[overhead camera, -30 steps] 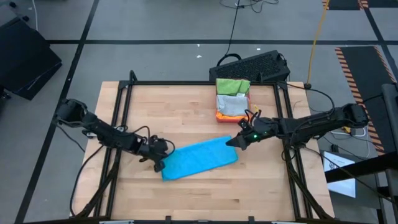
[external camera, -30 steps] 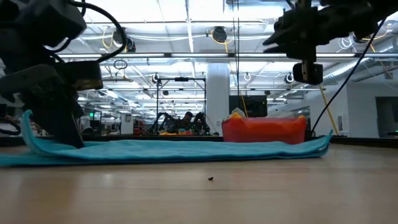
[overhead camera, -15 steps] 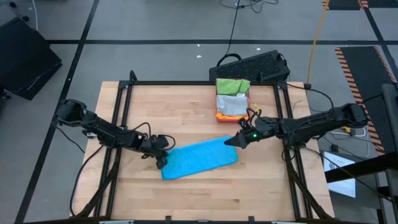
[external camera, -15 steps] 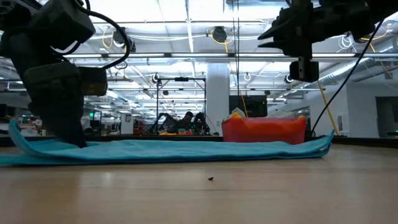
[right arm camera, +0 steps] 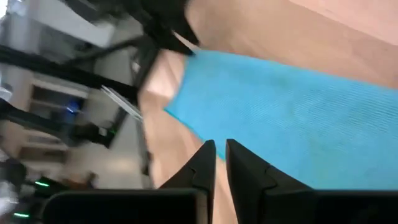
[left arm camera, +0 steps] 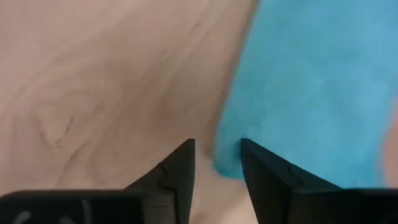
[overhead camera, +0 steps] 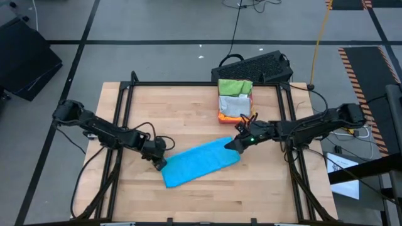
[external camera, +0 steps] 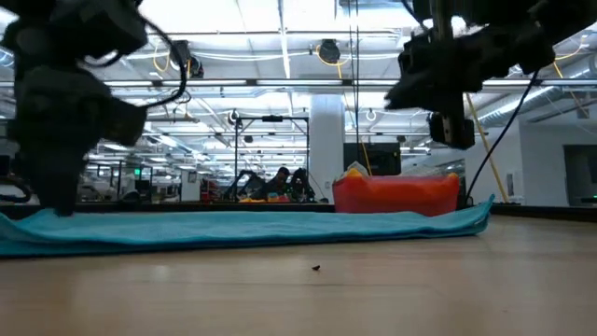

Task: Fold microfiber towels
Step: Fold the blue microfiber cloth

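High view is showing a bright blue towel lying flat on the wooden table, slanted from about 8 o'clock up toward 2 o'clock, near the middle of the front half. At its 9 o'clock end the left gripper is sitting right at the towel's corner. Left wrist view is showing that gripper's fingers standing a narrow way apart, with the blue towel corner lying in line with the gap between them; nothing is being pinched. At the towel's 2 o'clock end the right gripper is hovering over the edge of the cloth, and low view is placing it well above the table. Right wrist view is showing its fingers nearly together, only a thin slit between them, holding nothing, with the blue cloth spread beyond. At 12 o'clock from the towel, an orange-red tray is holding folded green and grey towels.
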